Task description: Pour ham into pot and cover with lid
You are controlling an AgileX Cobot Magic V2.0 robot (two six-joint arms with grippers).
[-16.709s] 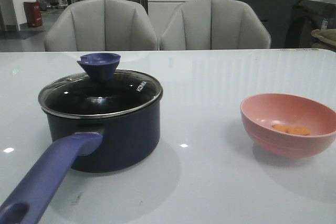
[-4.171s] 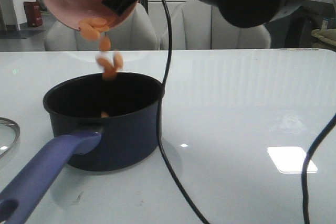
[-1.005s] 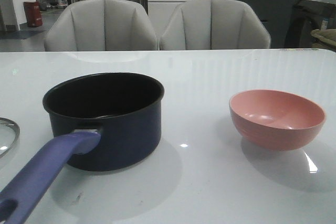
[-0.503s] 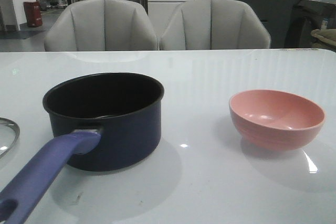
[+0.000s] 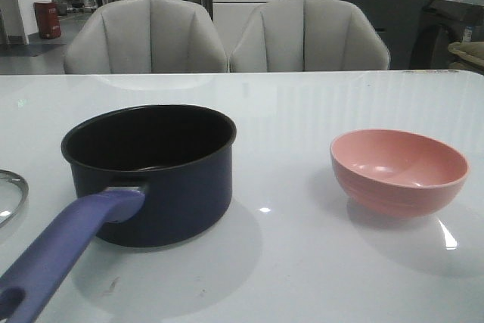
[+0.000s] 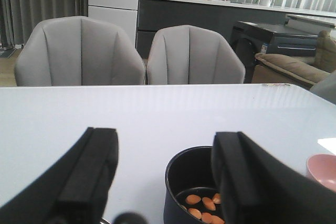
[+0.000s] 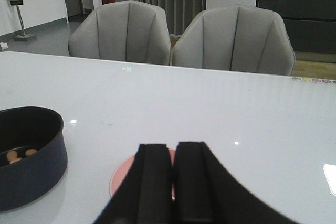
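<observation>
The dark navy pot [image 5: 151, 175] stands uncovered on the left of the table, its purple-blue handle [image 5: 60, 262] pointing toward me. Several orange ham slices [image 6: 202, 203] lie on its black bottom, also seen as ham [image 7: 18, 155] in the right wrist view. Only the steel rim of the lid [image 5: 9, 194] shows, flat on the table left of the pot. My left gripper [image 6: 167, 135] hangs open above the table, near side of the pot [image 6: 181, 182], holding nothing. My right gripper [image 7: 174, 148] is shut and empty on the near side of the pink bowl [image 7: 118, 182]. Neither gripper shows in the front view.
The empty pink bowl [image 5: 398, 172] sits upright on the right of the white table [image 5: 302, 262]. Two grey chairs [image 5: 227, 35] stand behind the far edge.
Since the pouring frame the pink bowl has come down to the table on the right, empty, and the right arm has left the front view. Nothing on the table moved in the last second.
</observation>
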